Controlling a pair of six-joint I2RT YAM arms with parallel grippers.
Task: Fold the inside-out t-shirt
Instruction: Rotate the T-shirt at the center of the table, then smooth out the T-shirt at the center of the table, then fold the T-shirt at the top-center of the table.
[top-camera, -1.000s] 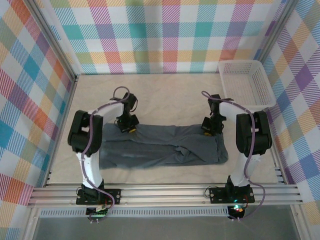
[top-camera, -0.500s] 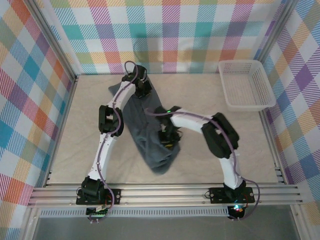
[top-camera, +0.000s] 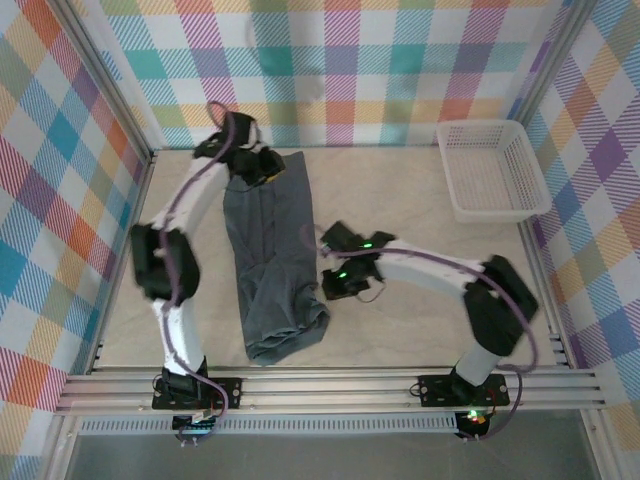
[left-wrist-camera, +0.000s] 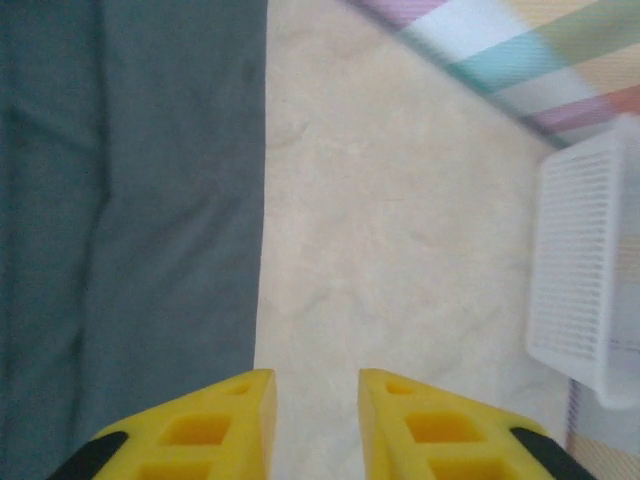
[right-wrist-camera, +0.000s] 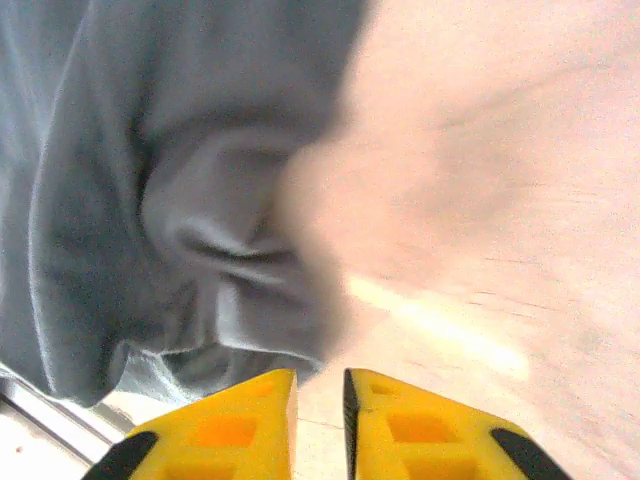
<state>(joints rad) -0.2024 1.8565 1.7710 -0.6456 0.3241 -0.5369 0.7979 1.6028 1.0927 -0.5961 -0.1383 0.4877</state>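
Between plaid walls (top-camera: 340, 70), a t-shirt (top-camera: 268, 260) lies on beige tabletop (top-camera: 420, 200).

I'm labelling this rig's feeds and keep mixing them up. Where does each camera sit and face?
Top external: above and behind the bases, looking down at the table; the left arm and right arm show.
Left wrist: on the left arm, looking past its yellow jaws at the t-shirt edge and basket.
Right wrist: on the right arm, looking past its yellow jaws at bunched t-shirt.
Shared: all three see the t-shirt; top and left wrist see the basket.
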